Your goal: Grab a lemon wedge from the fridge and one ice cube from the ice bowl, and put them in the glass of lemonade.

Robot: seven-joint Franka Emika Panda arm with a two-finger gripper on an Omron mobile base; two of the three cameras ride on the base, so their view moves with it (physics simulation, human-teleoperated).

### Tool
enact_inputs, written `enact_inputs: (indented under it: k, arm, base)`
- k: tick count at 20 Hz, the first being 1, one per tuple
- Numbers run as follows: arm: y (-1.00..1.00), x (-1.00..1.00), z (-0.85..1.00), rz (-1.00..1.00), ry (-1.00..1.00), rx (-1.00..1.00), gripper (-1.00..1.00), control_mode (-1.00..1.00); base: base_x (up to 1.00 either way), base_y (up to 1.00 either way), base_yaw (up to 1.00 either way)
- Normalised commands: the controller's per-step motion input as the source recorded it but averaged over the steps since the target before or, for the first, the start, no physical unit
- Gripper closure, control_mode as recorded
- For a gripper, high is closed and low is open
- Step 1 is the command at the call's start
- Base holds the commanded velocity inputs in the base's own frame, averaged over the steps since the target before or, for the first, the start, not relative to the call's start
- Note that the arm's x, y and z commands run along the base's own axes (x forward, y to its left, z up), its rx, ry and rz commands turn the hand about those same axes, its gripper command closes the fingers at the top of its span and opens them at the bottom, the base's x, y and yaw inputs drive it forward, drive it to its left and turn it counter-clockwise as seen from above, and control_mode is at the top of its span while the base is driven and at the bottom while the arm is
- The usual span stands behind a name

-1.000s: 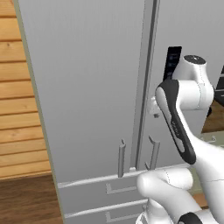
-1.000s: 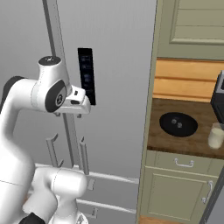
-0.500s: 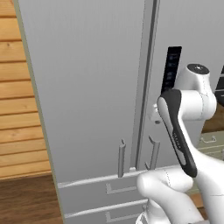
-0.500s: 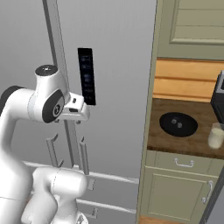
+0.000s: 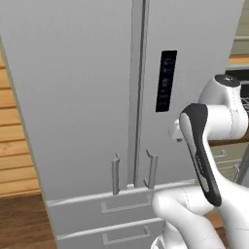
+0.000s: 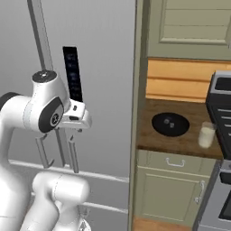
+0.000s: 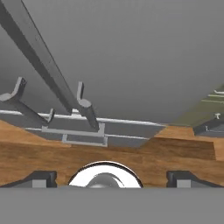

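Observation:
The fridge [image 5: 87,97] stands with both doors shut, so the lemon wedge is hidden. Its two bar handles [image 5: 152,170] end just above the lower drawers [image 5: 116,206]. My gripper [image 7: 111,178] is open with nothing between its fingertips [image 7: 41,177]. It looks down along the right door toward a handle end [image 7: 87,111]. In the right base view my hand [image 6: 76,118] hangs close in front of the door, beside the dark display panel [image 6: 72,72]. The ice bowl [image 6: 180,127] and the glass of lemonade [image 6: 206,135] sit on the wooden counter [image 6: 153,140] right of the fridge.
A dark appliance [image 6: 221,103] stands at the counter's right end, close to the glass. Beige cabinets [image 6: 176,194] run below the counter and above it [image 6: 189,22]. Wooden floor [image 5: 19,219] and a wood-panelled wall [image 5: 14,146] lie left of the fridge.
The whole scene has slid left in both base views, so the base has driven right. My hand has come down a little in front of the door. The jaws stay open.

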Motion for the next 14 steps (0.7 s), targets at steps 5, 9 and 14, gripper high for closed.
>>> enact_inputs:
  k: [5,9,14]
  arm:
    - [0.0,0.0,0.0,0.0,0.0,0.0,-1.0,1.0]
    - [0.0,0.0,0.0,0.0,0.0,0.0,-1.0,1.0]
    - [0.0,0.0,0.0,0.0,0.0,0.0,-1.0,1.0]
  base:
    - [0.01,-0.92,0.0]
    - [0.0,-0.99,0.0]
    - [0.15,-0.76,0.0]
